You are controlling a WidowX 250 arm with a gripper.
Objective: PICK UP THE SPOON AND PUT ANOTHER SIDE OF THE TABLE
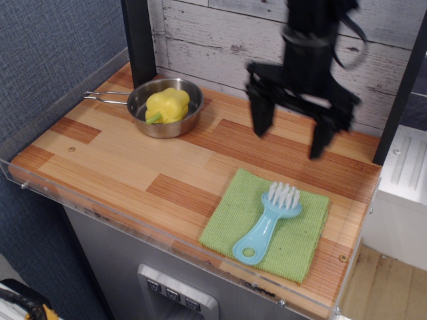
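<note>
Blurred black claw [291,141] – jaws apart, brush [267,222] unobstructed

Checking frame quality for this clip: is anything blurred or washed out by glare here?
In the observation.image view, the gripper is motion-smeared, its jaws spread; the brush, green cloth, pan and table are sharp, evenly lit, without strong glare.

No readable text, label, brand, number or sign shows anywhere in the frame, from the upper wall boards down to the lower cabinet front.
</note>
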